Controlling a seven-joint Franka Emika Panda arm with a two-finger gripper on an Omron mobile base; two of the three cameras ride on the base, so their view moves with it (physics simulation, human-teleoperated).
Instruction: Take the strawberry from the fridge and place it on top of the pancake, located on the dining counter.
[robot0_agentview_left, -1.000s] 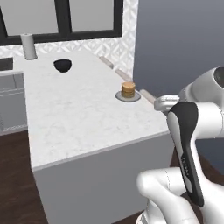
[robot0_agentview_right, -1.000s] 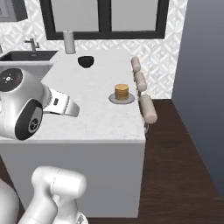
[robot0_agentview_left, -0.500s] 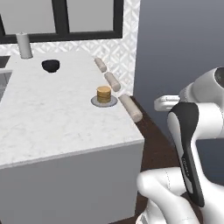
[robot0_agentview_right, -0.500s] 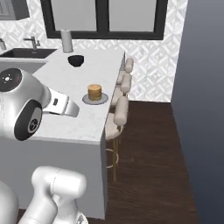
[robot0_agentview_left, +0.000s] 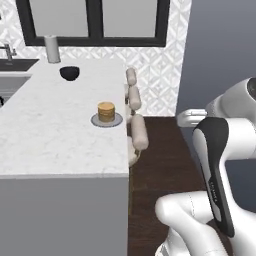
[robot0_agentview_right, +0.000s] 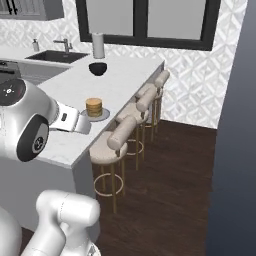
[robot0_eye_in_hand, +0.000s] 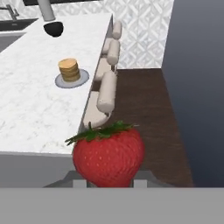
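- The strawberry (robot0_eye_in_hand: 108, 154) sits right at the gripper (robot0_eye_in_hand: 106, 181) in the hand view, big and close, green leaves on top, tip pointing down between the two fingers.
- Looks like the gripper is clamped on the strawberry: bits of the grey fingers peek out just under its left and right sides, touching it.
- It's held out off the counter (robot0_agentview_left: 50, 135), past the counter's right edge, over the dark wood floor (robot0_agentview_right: 170, 185) on the stool side.
- The pancake (robot0_agentview_left: 106, 111) stack is on its grey plate (robot0_agentview_left: 96, 121) near the counter's right edge, about halfway along it. Well apart from the strawberry; in the hand view it's up and to the left of it.
- No labels or writing I can make out anywhere.
- Containers: a small black bowl (robot0_agentview_left: 69, 73) toward the far end of the counter; can't tell if there's anything in it.
- A grey cylinder (robot0_agentview_left: 52, 48) stands at the far edge, just behind the bowl.
- There's a sink (robot0_agentview_right: 51, 56) with a tap set in the far left corner.
- Three pale padded stools (robot0_agentview_right: 120, 142) are lined up along the counter's right edge, the nearest one just beside the plate's stretch of the edge.
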